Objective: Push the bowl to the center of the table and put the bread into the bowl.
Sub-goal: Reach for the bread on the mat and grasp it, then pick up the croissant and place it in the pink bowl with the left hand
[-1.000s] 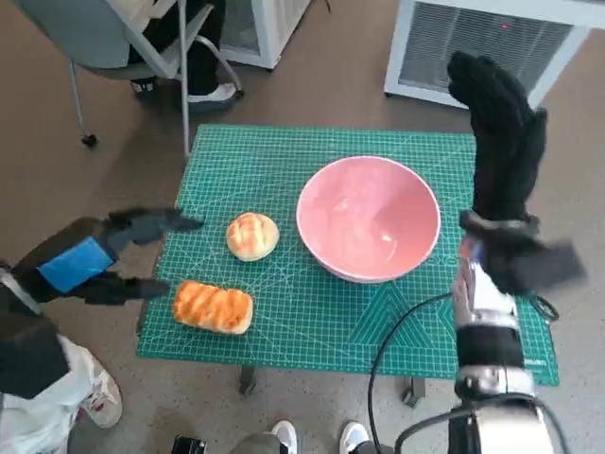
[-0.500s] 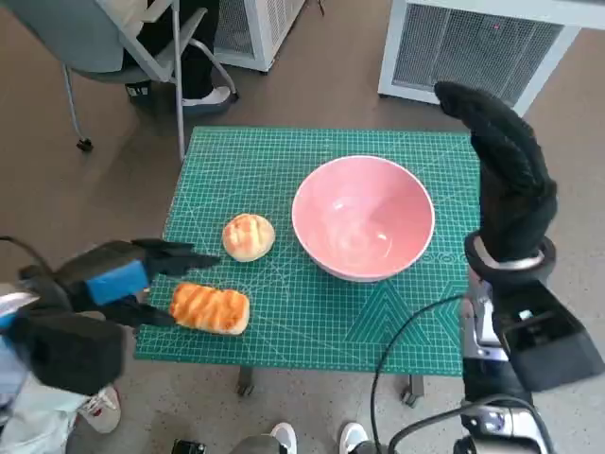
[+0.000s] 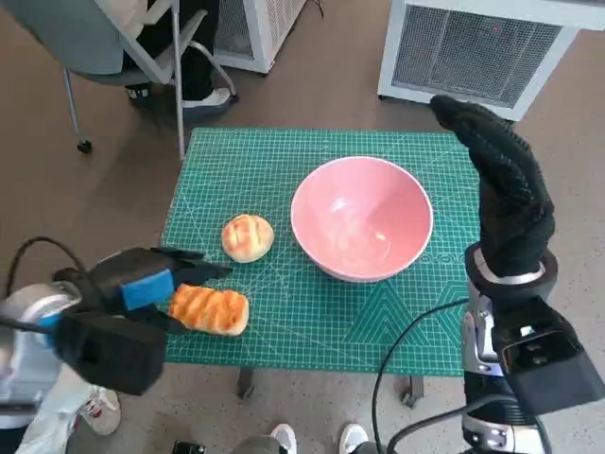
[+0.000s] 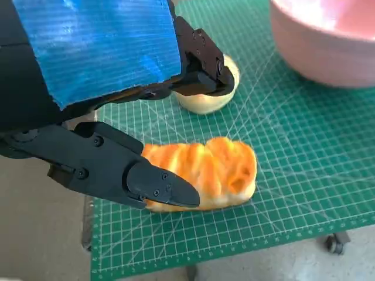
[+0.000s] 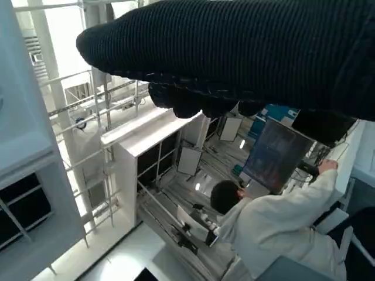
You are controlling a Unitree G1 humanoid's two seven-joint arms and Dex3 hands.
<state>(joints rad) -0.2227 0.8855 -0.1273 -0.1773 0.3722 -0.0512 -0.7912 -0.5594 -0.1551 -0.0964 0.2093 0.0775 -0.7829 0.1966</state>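
L hand (image 3: 142,284) spread wide around long bread (image 3: 210,309), not gripping; R hand (image 3: 506,194) was open, raised beside bowl (image 3: 361,218).

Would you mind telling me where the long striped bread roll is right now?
In the head view, the long bread roll lies near the mat's front left corner, just below the round bun, with the left hand open around its left end.

The left hand (image 4: 99,88) hides part of the round bun (image 4: 208,99).
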